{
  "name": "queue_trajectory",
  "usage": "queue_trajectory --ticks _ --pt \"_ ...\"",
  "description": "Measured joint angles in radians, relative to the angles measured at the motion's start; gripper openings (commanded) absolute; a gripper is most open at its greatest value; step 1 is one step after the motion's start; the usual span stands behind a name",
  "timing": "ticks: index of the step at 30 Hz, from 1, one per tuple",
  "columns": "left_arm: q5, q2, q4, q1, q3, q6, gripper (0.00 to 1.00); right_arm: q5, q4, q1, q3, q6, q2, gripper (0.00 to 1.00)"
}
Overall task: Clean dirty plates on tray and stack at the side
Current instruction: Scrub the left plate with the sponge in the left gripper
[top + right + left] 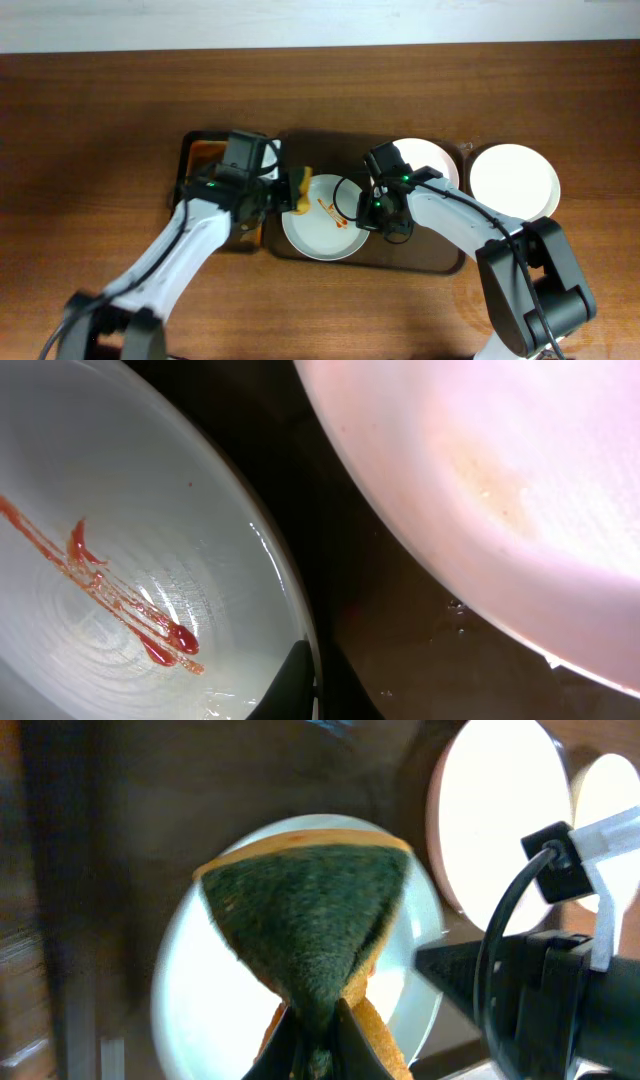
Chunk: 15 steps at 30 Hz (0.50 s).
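A white plate (315,235) with an orange-red sauce squiggle lies on the left part of the dark brown tray (430,255). My left gripper (290,190) is shut on a green-yellow sponge (310,920) and holds it just over this plate's left rim (190,1010). My right gripper (375,215) is shut on the plate's right rim, one finger inside the rim (305,680), with the sauce (120,590) close by. A second white plate (430,158) lies on the tray's right part, half hidden by my right arm. A third, plain plate (513,180) lies on the bare wood right of the tray.
A smaller black tray (200,155) with yellowish stains sits left of the brown tray, mostly under my left arm. Small water drops lie on the brown tray floor (400,630) between the two plates. Wood tabletop (90,150) surrounds both trays.
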Motion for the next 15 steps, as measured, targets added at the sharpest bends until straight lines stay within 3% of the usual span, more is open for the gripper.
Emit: queue_trajectory --ticks 6,15 --pt "0.282 0.227 0.179 -0.023 -0.002 -0.022 0.0 0.004 -0.003 0.0 0.002 -0.001 0.0 0.04" --pt "0.443 0.315 0.215 -0.037 -0.002 -0.026 0.0 0.004 -0.004 0.0 0.002 -0.003 0.0 0.04"
